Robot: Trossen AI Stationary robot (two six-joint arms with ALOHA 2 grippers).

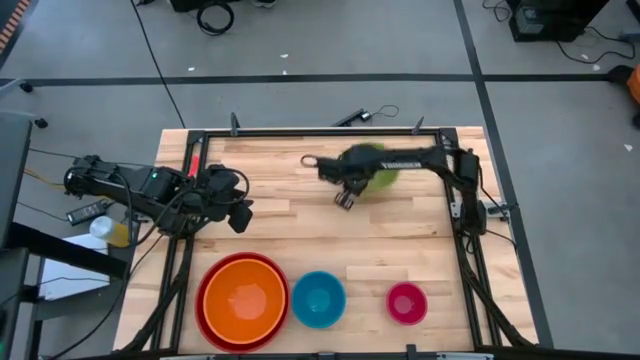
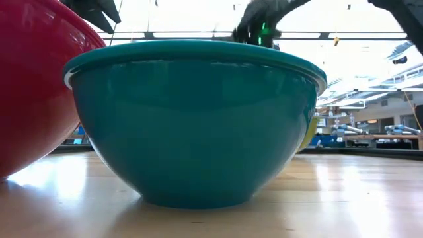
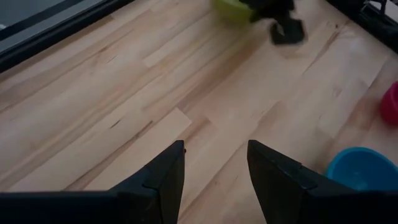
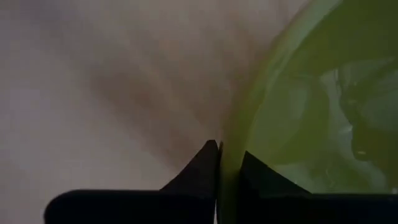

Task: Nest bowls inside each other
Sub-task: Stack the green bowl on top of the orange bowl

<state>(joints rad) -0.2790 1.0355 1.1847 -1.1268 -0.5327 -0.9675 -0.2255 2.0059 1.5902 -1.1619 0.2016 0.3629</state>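
Four bowls sit at the desk's six o'clock edge: orange nested in red, blue, pink. Toward one o'clock, the right hand pinches the green bowl's thin rim, probably the best hold on light, stiff, slippery plastic. The left hand waits at nine o'clock, fingers parted, empty.

Bare table centre lies open; bowls line its near edge.

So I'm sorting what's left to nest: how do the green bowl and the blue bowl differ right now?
The green bowl sits at the table's far side, its rim pinched by the right hand; the blue bowl stands free in the near row, beside the orange bowl. Green looks larger than blue. Both are upright and empty.
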